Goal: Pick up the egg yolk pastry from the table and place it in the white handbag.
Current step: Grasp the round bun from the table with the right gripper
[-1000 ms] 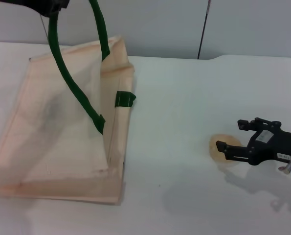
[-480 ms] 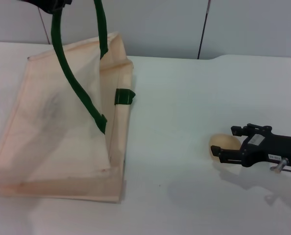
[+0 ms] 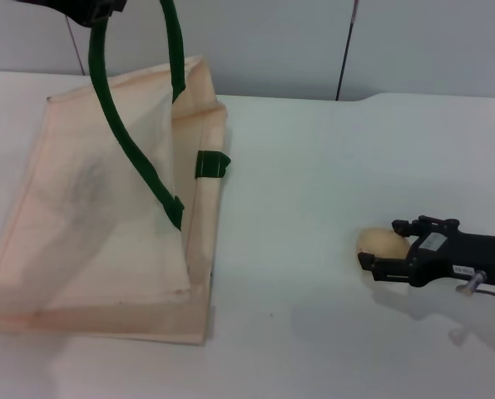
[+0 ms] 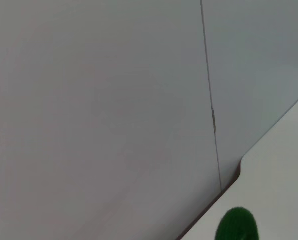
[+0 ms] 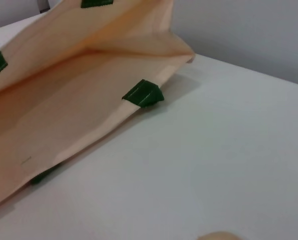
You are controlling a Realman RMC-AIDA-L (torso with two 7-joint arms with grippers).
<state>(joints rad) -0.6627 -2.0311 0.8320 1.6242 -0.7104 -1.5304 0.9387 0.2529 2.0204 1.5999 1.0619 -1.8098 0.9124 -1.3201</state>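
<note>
Over to the right of the white handbag (image 3: 106, 208), well apart from it on the bare table (image 3: 314, 166): the egg yolk pastry (image 3: 378, 242), pale and round, sitting low on the surface. Right gripper (image 3: 393, 246) down at table level and reaching in from the side away from the bag, one black finger behind the pastry, the other in front, jaws spread with the ball between them. Not yet clamped, by the look of it — a gap on the near side, no sign of squeeze on the dough. Only a sliver of pastry at the edge of the right wrist view.

Up at the bag: left gripper (image 3: 89, 8) holding the dark green handle (image 3: 122, 133) high, top panel pulled up so the mouth gapes toward the pastry side. Fingers themselves out of sight, but closed on the handle; just a green blur of strap in the left wrist view.

Step in hand, then: the grasp. Approach looks finished, closing still to come. Next move calls for a gentle pinch, since soft pastry will dent or crumble under force, then a lift clear of the table, a carry across toward the bag, and a release inside that open mouth, between the raised panel and the one lying flat.
</note>
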